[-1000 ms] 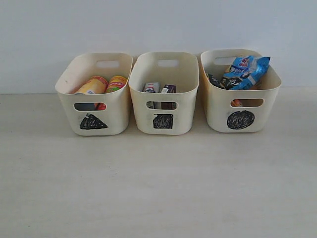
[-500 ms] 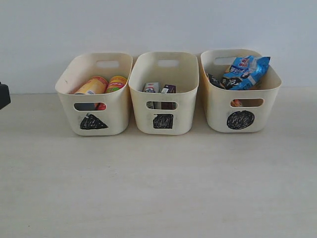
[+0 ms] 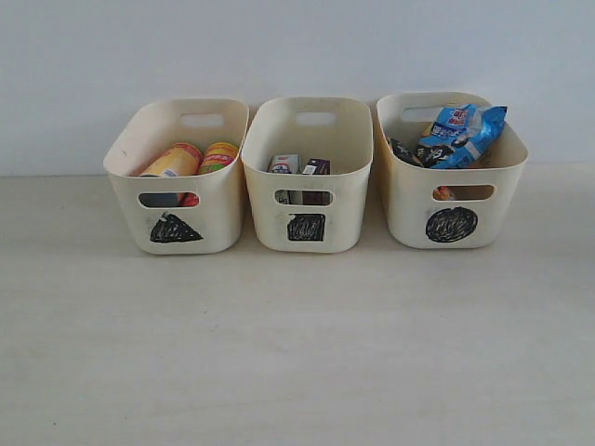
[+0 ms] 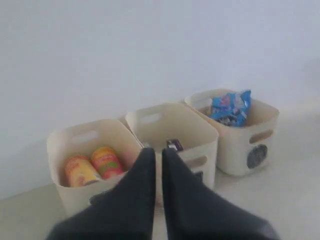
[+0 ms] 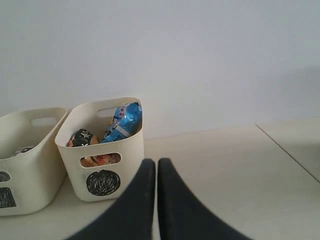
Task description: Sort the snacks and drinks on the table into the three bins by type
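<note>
Noting hands first: left gripper (image 4: pixel 157 152) has its black fingers drawn together, only a hairline slit btwn them, nothing held. Right gripper (image 5: pixel 156 162) is the same, closed up and empty. Neither shows in the exterior view.

Landmark = cream plastic bin w/ black scribbled square (image 3: pixel 349 218). Inside it: small blue-and-white carton (image 3: pixel 284 164) and small dark purple carton (image 3: pixel 317 167), side by side. On its left-arm side, rims apparently touching: cream bin w/ black triangle (image 3: pixel 218 218), holding yellow-orange chip tube (image 3: pixel 172 163) and pink chip tube (image 3: pixel 218 156), both leaning. Just beside it on the right-arm side: cream bin w/ black circle (image 3: pixel 409 218), blue-white-black crinkly bag (image 3: pixel 460 135) on top. Orange-black bag (image 3: pixel 449 193) is mostly hidden beneath it, orange seen thru the handle cut-out. Nothing loose on pale wood-grain table (image 3: pixel 297 353), so the sort looks complete (judgement).

Risk: blue-white-black crinkly bag pokes above its bin's rim. A right-arm bump to that bin, or the film springing back, could spill it. The bins look light and stand close, so nudging one prob. shifts its neighbour.
</note>
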`<state>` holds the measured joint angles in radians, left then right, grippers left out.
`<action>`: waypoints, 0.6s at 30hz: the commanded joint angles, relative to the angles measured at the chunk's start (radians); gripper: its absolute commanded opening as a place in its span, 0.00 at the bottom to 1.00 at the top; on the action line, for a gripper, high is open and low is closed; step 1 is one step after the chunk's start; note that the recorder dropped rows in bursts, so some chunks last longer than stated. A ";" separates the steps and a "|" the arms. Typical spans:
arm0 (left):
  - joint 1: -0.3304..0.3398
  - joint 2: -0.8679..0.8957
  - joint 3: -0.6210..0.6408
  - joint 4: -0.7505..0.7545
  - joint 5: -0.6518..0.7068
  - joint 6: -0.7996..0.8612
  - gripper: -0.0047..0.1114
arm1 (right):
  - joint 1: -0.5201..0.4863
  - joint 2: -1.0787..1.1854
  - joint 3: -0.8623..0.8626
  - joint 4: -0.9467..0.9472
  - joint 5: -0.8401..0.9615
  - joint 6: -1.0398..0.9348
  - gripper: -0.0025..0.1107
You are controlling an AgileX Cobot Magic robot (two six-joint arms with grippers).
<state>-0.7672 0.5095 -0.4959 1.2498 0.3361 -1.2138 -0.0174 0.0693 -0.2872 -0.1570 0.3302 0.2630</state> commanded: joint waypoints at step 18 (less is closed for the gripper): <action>0.408 -0.266 0.192 -0.159 -0.142 0.018 0.08 | -0.003 -0.002 0.005 -0.002 -0.008 -0.004 0.02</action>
<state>-0.3615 0.2356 -0.3592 1.1240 0.2685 -1.1871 -0.0174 0.0693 -0.2872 -0.1570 0.3302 0.2630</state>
